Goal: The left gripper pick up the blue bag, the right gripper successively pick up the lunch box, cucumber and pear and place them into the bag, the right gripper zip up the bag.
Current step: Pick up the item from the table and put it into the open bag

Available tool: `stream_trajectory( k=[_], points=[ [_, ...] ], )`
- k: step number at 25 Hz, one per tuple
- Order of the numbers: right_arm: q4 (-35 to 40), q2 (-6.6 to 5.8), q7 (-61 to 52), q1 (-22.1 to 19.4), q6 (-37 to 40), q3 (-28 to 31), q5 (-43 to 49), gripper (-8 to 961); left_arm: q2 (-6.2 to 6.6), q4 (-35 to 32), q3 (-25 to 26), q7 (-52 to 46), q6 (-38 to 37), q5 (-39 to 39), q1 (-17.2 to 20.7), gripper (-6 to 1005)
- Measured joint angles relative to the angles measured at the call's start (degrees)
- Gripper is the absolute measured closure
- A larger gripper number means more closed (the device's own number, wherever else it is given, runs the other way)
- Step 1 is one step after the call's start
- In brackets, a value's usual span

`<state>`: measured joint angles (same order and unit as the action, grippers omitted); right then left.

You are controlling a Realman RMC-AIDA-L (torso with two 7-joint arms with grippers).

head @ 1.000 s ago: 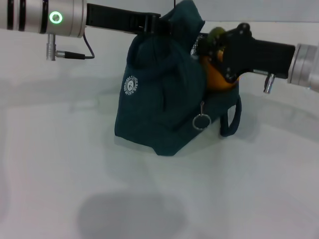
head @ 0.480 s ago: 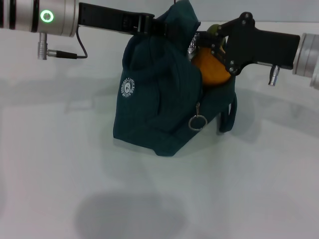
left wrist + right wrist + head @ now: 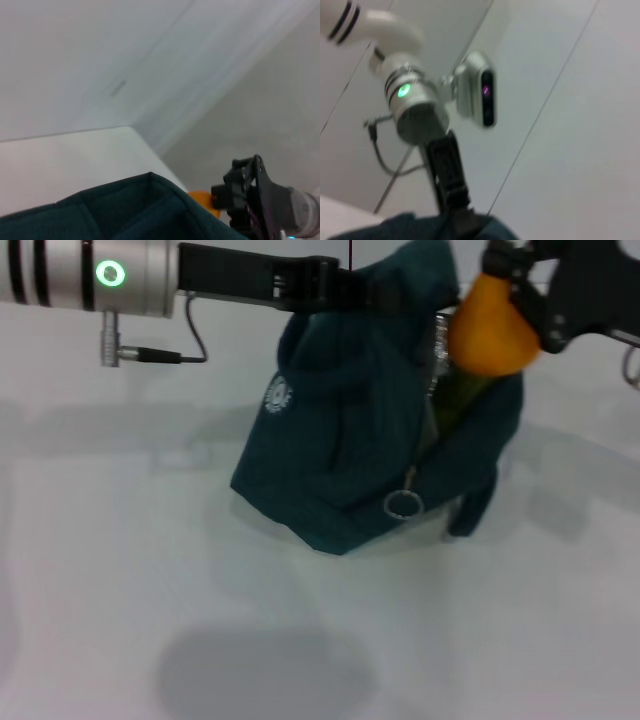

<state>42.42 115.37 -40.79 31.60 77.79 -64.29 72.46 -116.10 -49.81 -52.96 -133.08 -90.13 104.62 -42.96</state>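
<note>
The left gripper comes in from the left at the far side of the table and is clamped on the top edge of the bag, holding that edge up so the bag stands with its mouth toward the right. The bag's base rests on the table near the middle of the scene, and its white logo faces left and near. The zipper pull, a metal ring, hangs down the near side of the bag just above the table. One loop handle droops at the bag's right near corner.

The right gripper reaches in from the far right and is closed on the pear, which it holds just above the right side of the bag's open mouth, at the rim and not down inside. Inside the opening, a dark green shape shows below the pear, the cucumber, standing on end against the inner wall. A pale glinting edge shows beside it at the mouth; whether that is the lunch box cannot be told.

In the left wrist view the bag's rim fills the lower part, with the pear and the right gripper just beyond it.
</note>
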Motion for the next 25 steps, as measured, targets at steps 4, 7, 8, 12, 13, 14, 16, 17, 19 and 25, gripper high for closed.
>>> stream_trajectory(
  k=[4, 7, 8, 12, 13, 14, 16, 17, 19, 25],
  points=[
    [1.21, 0.01, -0.88, -2.50, 5.78, 2.26, -1.82, 927, -0.58, 1.90, -0.18, -0.07, -1.82, -2.05, -1.27, 947],
    [1.24, -0.09, -1.17, -3.71, 9.30, 2.42, -2.84, 927, -1.54, 1.99, -0.18, -0.90, -3.51, -3.17, -1.47, 947],
    [1.16, -0.10, -1.34, -3.87, 9.84, 2.38, -2.83, 927, -1.68, 1.99, -0.15, -1.03, -3.87, -3.47, -1.48, 947],
    [-1.58, -0.12, -1.27, -3.66, 10.02, 1.98, -1.99, 927, -1.91, 2.60, 0.17, -1.06, -4.00, -3.77, -1.22, 947],
    [-3.48, -0.12, -0.74, -3.02, 9.74, 1.93, -1.28, 927, -1.82, 3.28, 0.30, -0.82, -3.88, -3.80, -1.04, 947],
    [-4.87, -0.13, -0.34, -2.50, 9.55, 1.93, -0.74, 927, -1.68, 4.11, 0.56, -0.53, -3.84, -3.86, -0.96, 947],
    [-7.57, -0.13, 0.55, -1.33, 9.18, 1.91, 0.44, 927, -1.50, 5.34, 1.06, -0.05, -3.83, -3.92, -0.84, 947],
    [-8.63, -0.12, 0.84, -0.78, 8.94, 1.87, 1.10, 927, -1.47, 5.69, 1.26, 0.04, -3.84, -3.92, -0.78, 947],
    [-9.93, -0.09, 1.04, 0.25, 8.49, 1.81, 2.31, 928, -1.46, 6.01, 1.37, 0.08, -3.99, -3.92, -0.69, 947],
    [-11.10, 0.06, 1.17, 3.20, 4.55, 0.97, 5.65, 928, -1.43, 6.01, 1.37, -0.52, -5.62, -4.16, -1.15, 947]
  ],
)
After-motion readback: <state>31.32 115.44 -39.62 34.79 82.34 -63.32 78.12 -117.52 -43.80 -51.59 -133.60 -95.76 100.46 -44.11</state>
